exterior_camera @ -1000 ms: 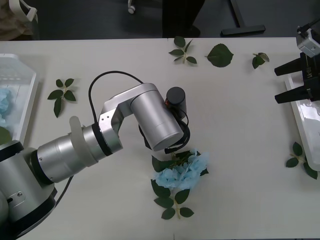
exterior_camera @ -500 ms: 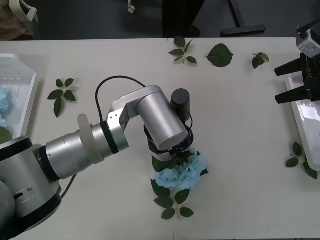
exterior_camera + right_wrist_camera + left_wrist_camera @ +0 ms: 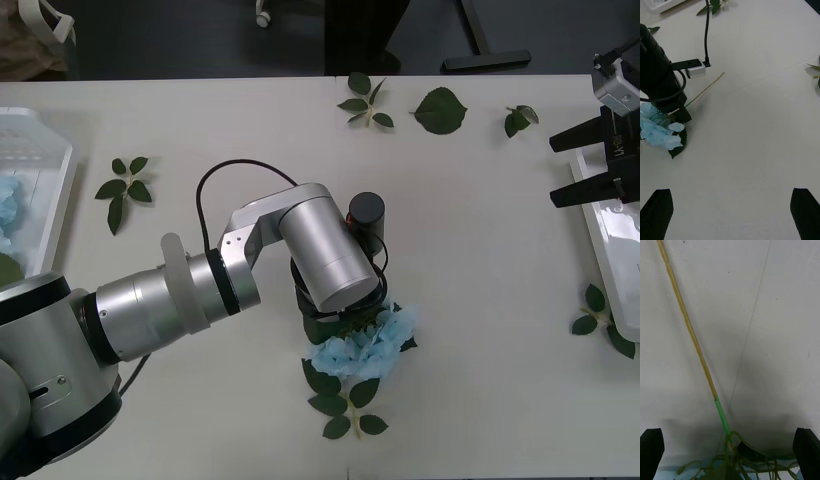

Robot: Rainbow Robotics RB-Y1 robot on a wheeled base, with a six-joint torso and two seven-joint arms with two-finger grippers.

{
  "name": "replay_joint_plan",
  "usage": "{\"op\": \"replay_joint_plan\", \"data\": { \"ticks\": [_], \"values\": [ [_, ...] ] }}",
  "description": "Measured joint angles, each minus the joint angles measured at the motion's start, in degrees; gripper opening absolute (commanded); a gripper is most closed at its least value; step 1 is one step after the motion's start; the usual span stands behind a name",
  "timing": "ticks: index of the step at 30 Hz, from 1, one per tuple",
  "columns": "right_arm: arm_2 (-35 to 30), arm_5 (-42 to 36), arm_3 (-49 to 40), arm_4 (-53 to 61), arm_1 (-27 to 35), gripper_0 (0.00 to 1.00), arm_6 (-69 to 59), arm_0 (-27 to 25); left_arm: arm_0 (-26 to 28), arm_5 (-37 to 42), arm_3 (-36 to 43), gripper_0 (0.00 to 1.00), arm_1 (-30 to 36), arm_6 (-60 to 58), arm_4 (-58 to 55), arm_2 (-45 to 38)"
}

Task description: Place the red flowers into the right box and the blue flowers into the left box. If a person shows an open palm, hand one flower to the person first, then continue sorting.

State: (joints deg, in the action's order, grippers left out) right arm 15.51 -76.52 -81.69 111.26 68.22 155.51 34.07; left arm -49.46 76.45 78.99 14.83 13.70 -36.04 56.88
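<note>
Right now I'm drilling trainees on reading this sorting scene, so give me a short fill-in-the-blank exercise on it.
1. The left gripper is lowered, fingers open, over a flower whose colour is ____.
2. In the left wrist view, the flower's stem lies on the table between the two ____.
3. The right gripper hovers by the ____ box.
4. The left box already holds a ____ flower.

Missing words: blue; fingers; right; blue

light: bright, even overhead | shadows: soft, short | glare: none | left wrist view: slightly soft
</note>
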Motion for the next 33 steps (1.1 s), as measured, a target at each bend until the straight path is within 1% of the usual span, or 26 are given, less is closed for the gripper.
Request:
{"op": "replay_joint_plan", "data": {
  "ticks": [6, 23, 24, 25, 26, 27, 28, 30, 33],
  "values": [
    [0.0, 0.0, 0.0, 0.0, 0.0, 0.91, 0.0, 0.0, 0.0, -0.9, -1.9, 1.0, 0.0, 0.0, 0.0, 0.0],
    [0.0, 0.0, 0.0, 0.0, 0.0, 0.91, 0.0, 0.0, 0.0, -0.9, -2.2, 1.0, 0.0, 0.0, 0.4, 1.4],
    [0.0, 0.0, 0.0, 0.0, 0.0, 0.91, 0.0, 0.0, 0.0, -0.9, -2.2, 0.97, 0.0, 0.0, 0.4, 1.4],
    [0.0, 0.0, 0.0, 0.0, 0.0, 0.91, 0.0, 0.0, 0.0, -0.9, -2.2, 0.81, 0.0, 0.0, 0.4, 1.4],
    [0.0, 0.0, 0.0, 0.0, 0.0, 0.91, 0.0, 0.0, 0.0, -0.9, -2.3, 0.68, 0.0, 0.0, 0.4, 1.4],
    [0.0, 0.0, 0.0, 0.0, 0.0, 0.91, 0.0, 0.0, 0.0, -0.9, -2.3, 0.49, 0.0, 0.0, 0.4, 1.4],
    [0.0, 0.0, 0.0, 0.0, 0.0, 0.91, 0.0, 0.0, 0.0, -0.9, -2.3, 0.19, 0.0, 0.0, 0.4, 1.4],
    [0.0, 0.0, 0.0, 0.0, 0.0, 0.91, 0.0, 0.0, 0.0, -0.9, -2.4, 0.0, 0.0, -0.1, 0.4, 1.4],
    [0.0, 0.0, 0.0, 0.0, 0.0, 0.91, 0.0, 0.0, 0.0, -0.9, -2.6, 0.0, 0.0, -0.1, 0.5, 1.4]
  ]
}}
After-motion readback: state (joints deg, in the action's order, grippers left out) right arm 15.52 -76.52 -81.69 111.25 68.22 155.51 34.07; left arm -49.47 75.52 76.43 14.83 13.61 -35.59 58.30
